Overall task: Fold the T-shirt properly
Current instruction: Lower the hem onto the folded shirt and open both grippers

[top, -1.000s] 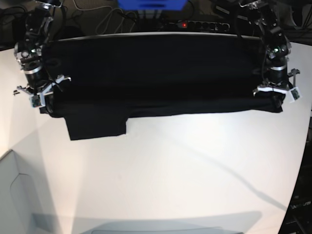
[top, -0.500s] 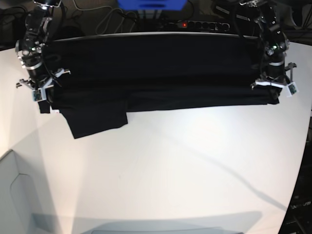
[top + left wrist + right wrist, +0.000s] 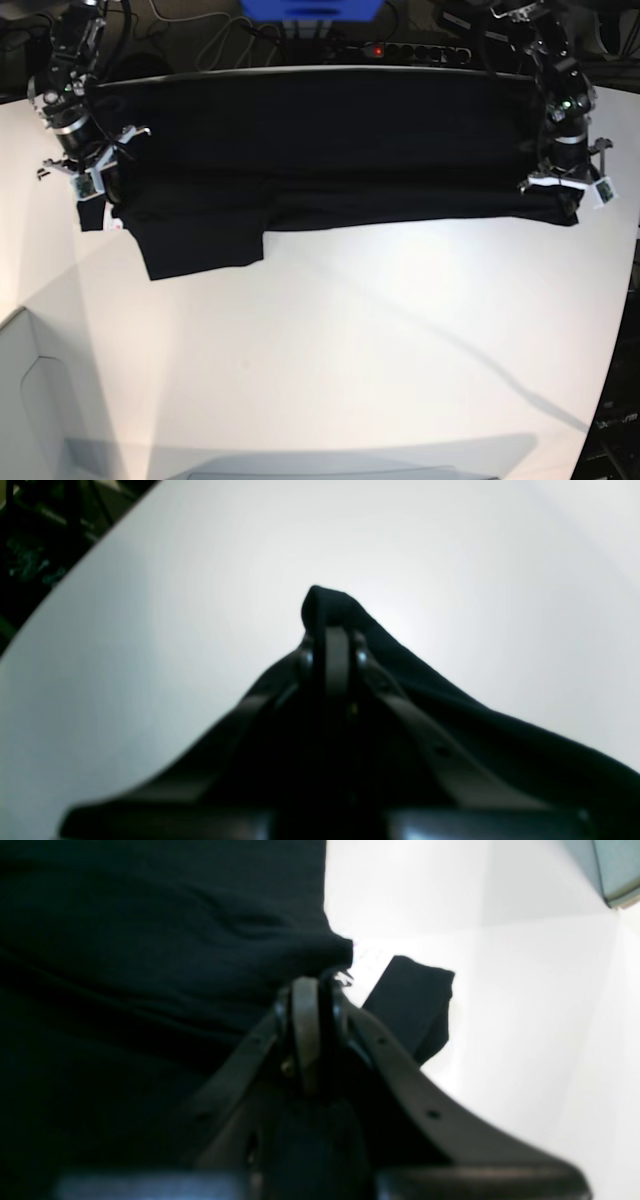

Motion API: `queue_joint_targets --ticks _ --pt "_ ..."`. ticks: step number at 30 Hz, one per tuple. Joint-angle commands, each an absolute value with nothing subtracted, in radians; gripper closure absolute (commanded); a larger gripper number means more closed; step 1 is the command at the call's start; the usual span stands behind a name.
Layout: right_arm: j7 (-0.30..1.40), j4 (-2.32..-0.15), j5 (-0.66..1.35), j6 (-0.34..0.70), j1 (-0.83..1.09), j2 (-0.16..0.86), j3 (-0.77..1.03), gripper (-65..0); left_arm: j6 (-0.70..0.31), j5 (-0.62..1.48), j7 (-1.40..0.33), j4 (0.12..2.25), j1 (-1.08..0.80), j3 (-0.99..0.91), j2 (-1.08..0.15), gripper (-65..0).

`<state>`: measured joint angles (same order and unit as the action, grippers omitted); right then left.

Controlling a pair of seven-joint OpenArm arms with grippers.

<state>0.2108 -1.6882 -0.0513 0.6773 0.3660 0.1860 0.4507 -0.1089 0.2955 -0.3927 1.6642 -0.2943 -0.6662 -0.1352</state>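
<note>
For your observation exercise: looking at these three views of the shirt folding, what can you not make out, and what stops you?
- T-shirt print: no view shows it; only plain black cloth and a small white label.
- Left tool fingertips: left wrist view, cloth bunches over them.
- Right tool: right wrist view, dark and blurred against cloth.
- Table far side: base view, shirt covers most of it.

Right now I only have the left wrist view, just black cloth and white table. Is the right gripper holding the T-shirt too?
Observer: Yes. The right gripper is shut on a bunched corner of the T-shirt.
Operator: How does the shirt lie overall?
Observer: It stretches across the far side of the white table, with the left gripper shut on the opposite end.
Operator: Anything sticking out?
Observer: A sleeve lies flat, pointing toward the near edge, by the right gripper's end.
</note>
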Motion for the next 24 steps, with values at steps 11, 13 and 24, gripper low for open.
queue_joint_targets --ticks 11,13,24 --pt "0.191 -1.701 -0.041 0.698 0.404 0.22 0.464 0.0 -0.105 0.292 -0.381 1.666 -0.321 -0.665 -0.113 0.0" --pt "0.191 -1.699 -0.041 0.698 0.404 0.22 0.464 0.0 -0.105 0.292 -0.38 1.641 -0.328 -0.665 -0.11 0.0" --pt "0.193 -1.699 -0.041 0.698 0.418 0.225 0.456 -6.5 -0.105 0.294 -0.375 1.526 -0.323 -0.665 -0.111 0.0"
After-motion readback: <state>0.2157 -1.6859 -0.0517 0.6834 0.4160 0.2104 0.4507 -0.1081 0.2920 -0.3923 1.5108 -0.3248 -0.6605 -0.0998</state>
